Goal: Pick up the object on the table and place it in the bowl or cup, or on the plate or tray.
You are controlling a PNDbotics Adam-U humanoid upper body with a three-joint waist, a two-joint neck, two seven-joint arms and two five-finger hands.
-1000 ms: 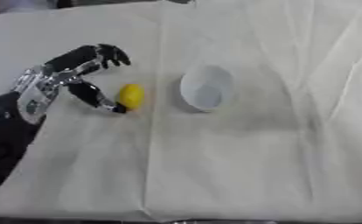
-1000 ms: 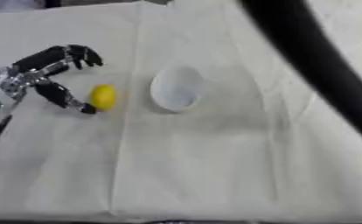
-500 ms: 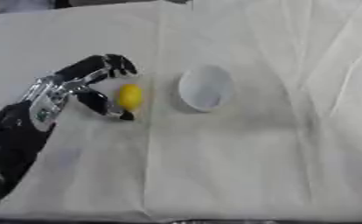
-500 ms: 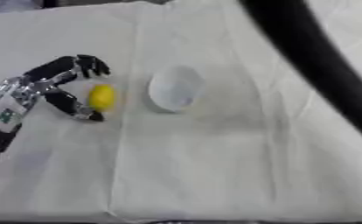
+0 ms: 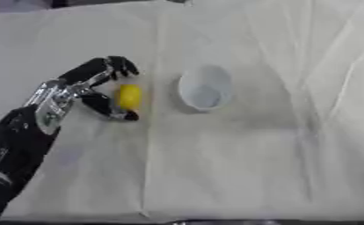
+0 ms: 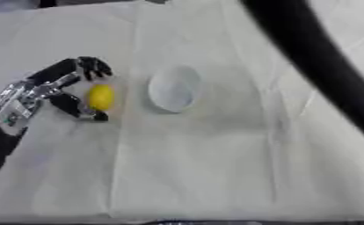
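Left of centre, the left hand [image 5: 70, 94] cups curled fingers [image 5: 116, 67] around the yellow object [image 5: 129, 96], not yet lifted toward the white bowl [image 5: 206, 86] just beside it on the table [image 5: 239, 167].

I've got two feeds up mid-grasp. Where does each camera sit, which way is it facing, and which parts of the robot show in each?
Left eye view: in the head, looking down at the cloth-covered table; shows the left arm from the lower left, the left hand curved around the yellow object, the white bowl beside it.
Right eye view: same head, same downward look, set slightly to the right; adds a dark blurred strip crossing the upper right, close to the lens.
Shared: left hand, yellow object, white bowl, table.
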